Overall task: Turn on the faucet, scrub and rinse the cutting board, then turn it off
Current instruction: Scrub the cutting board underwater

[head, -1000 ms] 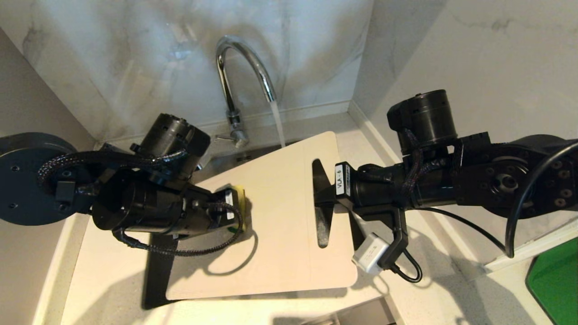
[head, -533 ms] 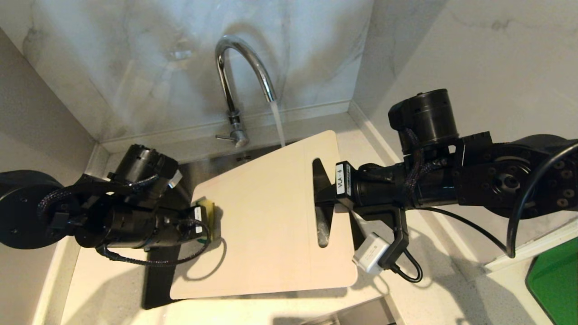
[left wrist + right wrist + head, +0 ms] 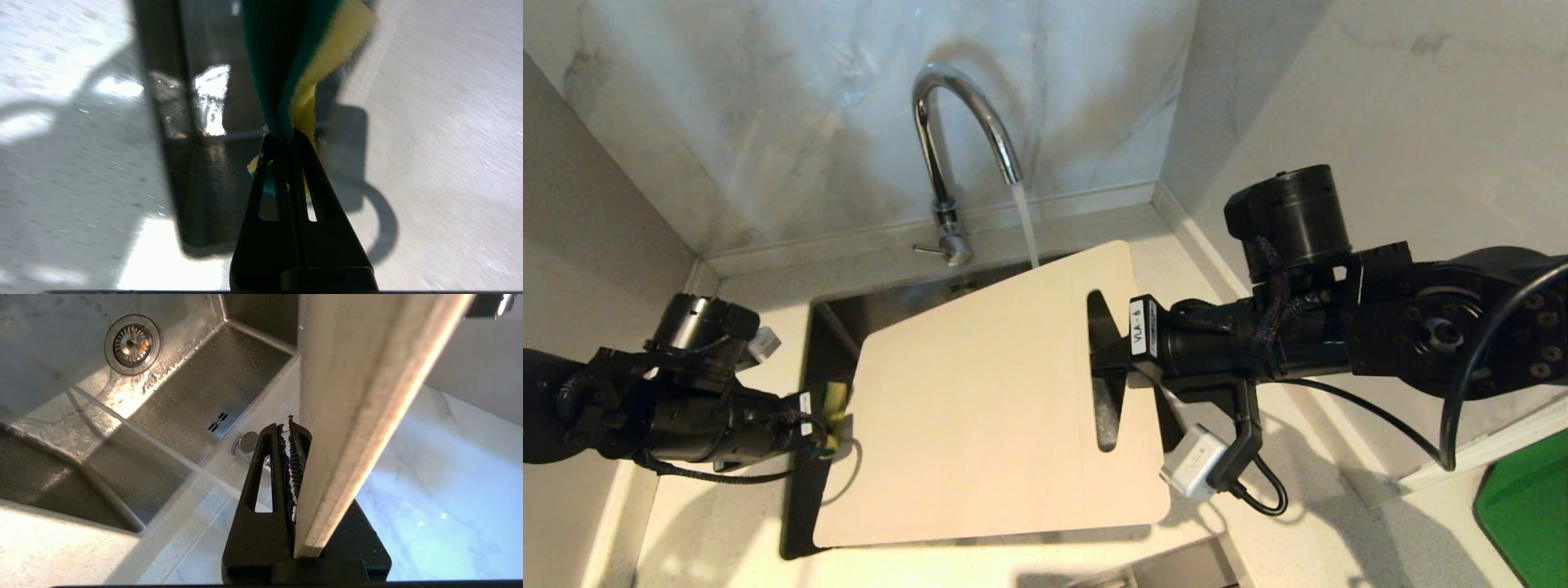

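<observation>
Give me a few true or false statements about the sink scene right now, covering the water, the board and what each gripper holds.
1. Water is running from the faucet. True.
2. The right gripper holds the cutting board at its slotted end. True.
3. The left gripper is empty. False: it is shut on a yellow and green sponge.
4. The sponge sits in the middle of the board. False: it is at the board's left edge.
5. The cutting board lies flat on the sink floor. False: it is held above the basin.
</observation>
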